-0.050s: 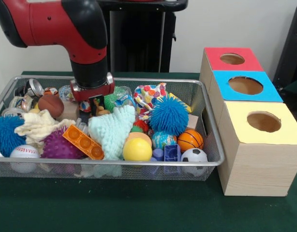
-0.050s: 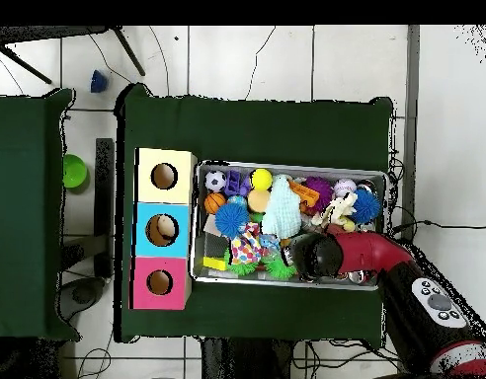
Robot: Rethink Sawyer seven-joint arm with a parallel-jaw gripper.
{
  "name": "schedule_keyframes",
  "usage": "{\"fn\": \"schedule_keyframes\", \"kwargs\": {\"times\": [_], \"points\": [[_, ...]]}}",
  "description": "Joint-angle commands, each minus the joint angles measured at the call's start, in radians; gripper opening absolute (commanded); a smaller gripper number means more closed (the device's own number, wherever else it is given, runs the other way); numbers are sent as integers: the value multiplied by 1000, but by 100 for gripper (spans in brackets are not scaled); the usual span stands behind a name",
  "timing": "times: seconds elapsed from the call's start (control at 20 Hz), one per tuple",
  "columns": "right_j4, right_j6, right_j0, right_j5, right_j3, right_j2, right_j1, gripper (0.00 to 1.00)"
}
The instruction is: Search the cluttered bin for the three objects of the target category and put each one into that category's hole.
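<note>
Yellow ball [image 1: 137,149], basketball [image 1: 190,139], soccer ball [image 1: 194,155] at bin's [image 1: 214,140] front-right.

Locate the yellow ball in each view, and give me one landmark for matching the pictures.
Front view: the yellow ball lies near the bin's front edge, just left of the blue block.
Overhead view: the yellow ball sits by the bin's top edge, right of the soccer ball.
Shared landmark: the yellow-topped box, the end box in the row beside the bin, on the ball's side.

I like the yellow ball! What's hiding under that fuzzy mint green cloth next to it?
The mint green cloth drapes over the pile beside the yellow ball. An orange block pokes out at its edge. Whatever lies beneath the cloth is covered.
</note>
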Motion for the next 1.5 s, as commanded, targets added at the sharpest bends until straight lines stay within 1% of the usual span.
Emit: {"fn": "schedule_keyframes", "kwargs": {"times": [0.05, 0.3, 0.4, 0.6, 0.7, 0.85, 1.05, 1.2, 1.35, 1.5], "points": [[-1, -11, -18, -44, -63, 22, 63, 0], [22, -10, -10, -12, -59, 26, 41, 0], [36, -15, -12, 2, -39, 35, 6, 0], [84, -41, -19, 46, 17, 69, -106, 0], [110, -53, -22, 62, 32, 87, -153, 0], [141, -55, -14, 85, 33, 94, -202, 0], [150, -73, -1, 96, 29, 86, -237, 0], [158, -70, 8, 101, 31, 75, -254, 0], [173, -83, 5, 106, 42, 84, -274, 0], [181, -84, -2, 87, 63, 93, -283, 0]]}}
